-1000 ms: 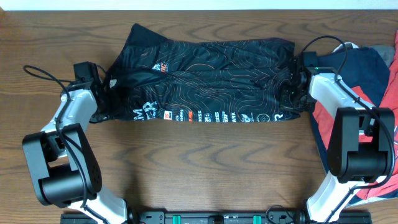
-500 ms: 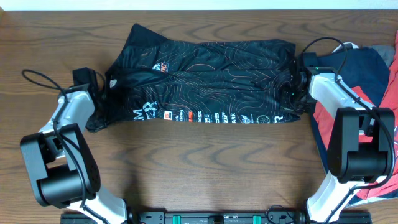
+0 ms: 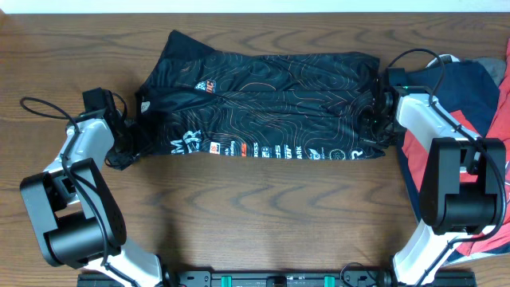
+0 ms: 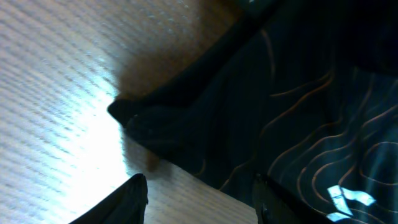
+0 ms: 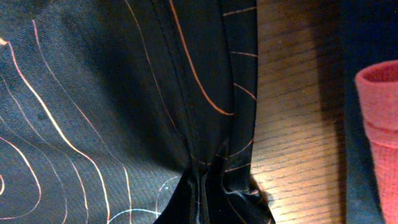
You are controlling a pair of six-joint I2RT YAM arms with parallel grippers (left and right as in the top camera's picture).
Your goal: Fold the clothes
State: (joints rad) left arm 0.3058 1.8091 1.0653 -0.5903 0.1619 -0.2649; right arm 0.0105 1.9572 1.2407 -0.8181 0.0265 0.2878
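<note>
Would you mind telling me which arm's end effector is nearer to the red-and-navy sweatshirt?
Right. The right end effector pinches the black jersey at its right edge, just beside the sweatshirt; the left end effector is at the jersey's opposite end, far away.

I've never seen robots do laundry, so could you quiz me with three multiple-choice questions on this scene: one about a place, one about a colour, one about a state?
1. Where does the red-and-navy sweatshirt lie?
A. at the right end of the table
B. at the left end
C. in the middle

2. What colour are the wavy lines on the black jersey?
A. green
B. orange and white
C. purple

3. How do the fingers of the left hand stand?
A. clamped on the sweatshirt
B. apart
C. out of every view

Answers:
1 A: the overhead view shows it bunched at that end.
2 B: the right wrist view shows the lines close up.
3 B: the left wrist view shows a wide gap between the two fingertips.
</note>
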